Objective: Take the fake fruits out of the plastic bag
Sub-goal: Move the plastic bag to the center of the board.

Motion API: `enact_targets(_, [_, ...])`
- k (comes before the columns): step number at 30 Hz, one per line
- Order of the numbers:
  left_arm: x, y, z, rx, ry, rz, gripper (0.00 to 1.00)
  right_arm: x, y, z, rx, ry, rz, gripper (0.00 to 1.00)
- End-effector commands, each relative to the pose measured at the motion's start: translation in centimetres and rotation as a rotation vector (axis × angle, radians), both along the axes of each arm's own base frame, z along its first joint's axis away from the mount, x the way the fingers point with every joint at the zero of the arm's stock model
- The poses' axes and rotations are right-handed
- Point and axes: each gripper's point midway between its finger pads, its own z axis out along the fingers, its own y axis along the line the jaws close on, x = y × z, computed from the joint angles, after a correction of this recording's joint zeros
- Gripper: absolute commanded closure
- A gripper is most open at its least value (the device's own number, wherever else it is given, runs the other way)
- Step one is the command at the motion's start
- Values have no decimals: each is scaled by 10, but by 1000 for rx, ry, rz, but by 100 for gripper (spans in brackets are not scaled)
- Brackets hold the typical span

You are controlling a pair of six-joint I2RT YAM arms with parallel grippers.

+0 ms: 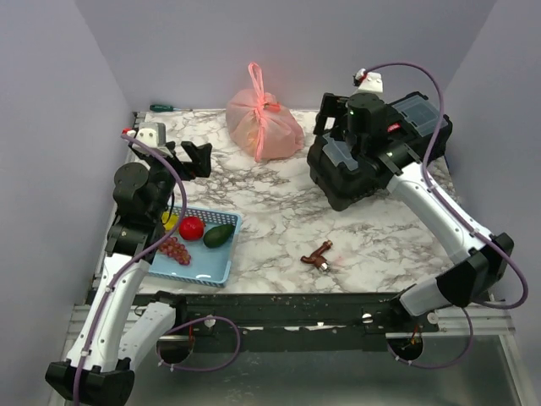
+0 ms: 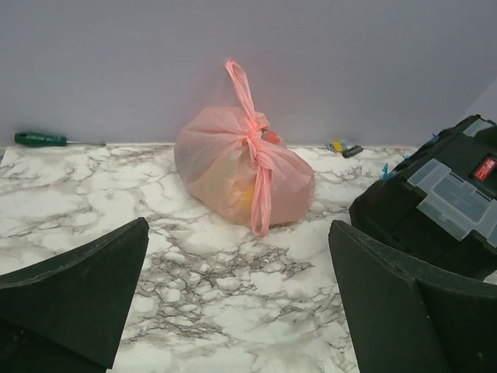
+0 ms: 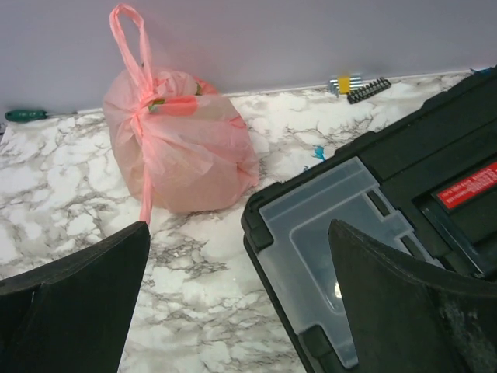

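Knotted translucent pink plastic bag (image 1: 264, 127) on the marbled surface (image 1: 279, 220), well ahead of the released left claw (image 1: 188, 158), near the released right claw (image 1: 330, 118).

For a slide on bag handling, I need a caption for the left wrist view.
Open left gripper faces the tied pink plastic bag on the marble table, a black toolbox beside it.

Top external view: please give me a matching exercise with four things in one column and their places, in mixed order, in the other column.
Things:
1. pink translucent plastic bag
2. dark green plastic avocado
3. green-handled screwdriver
4. black plastic toolbox

Places:
A. inside the light blue slotted basket
B. far left corner
C. on the right side
D. far middle, tied shut

Pairs: 1-D, 2-A, 3-B, 4-C.
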Motion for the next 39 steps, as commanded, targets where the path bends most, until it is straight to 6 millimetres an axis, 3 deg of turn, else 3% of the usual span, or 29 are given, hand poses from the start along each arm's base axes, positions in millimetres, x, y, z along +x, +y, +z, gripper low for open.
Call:
enact_targets(1, [-1,-9,7,-18,-8,-55,1,25,27,-10,60,33,9,0])
enact_targets(12, [1,-4,4,-18,-9,-32,1,58,117,-39,139,5,204,0])
enact_targets(15, [1,-3,5,-15,-14,-28,1,68,132,-51,107,-1,187,0])
enact_targets(24, [-6,7,11,-12,-50,14,1,95,157,-95,-90,4,126,0])
enact_targets(32, [-3,12,10,-28,-46,22,1,125,154,-124,-403,-23,72,1])
enact_targets(39, [2,9,8,-57,-26,-16,1,151,161,-142,-562,-65,63,4])
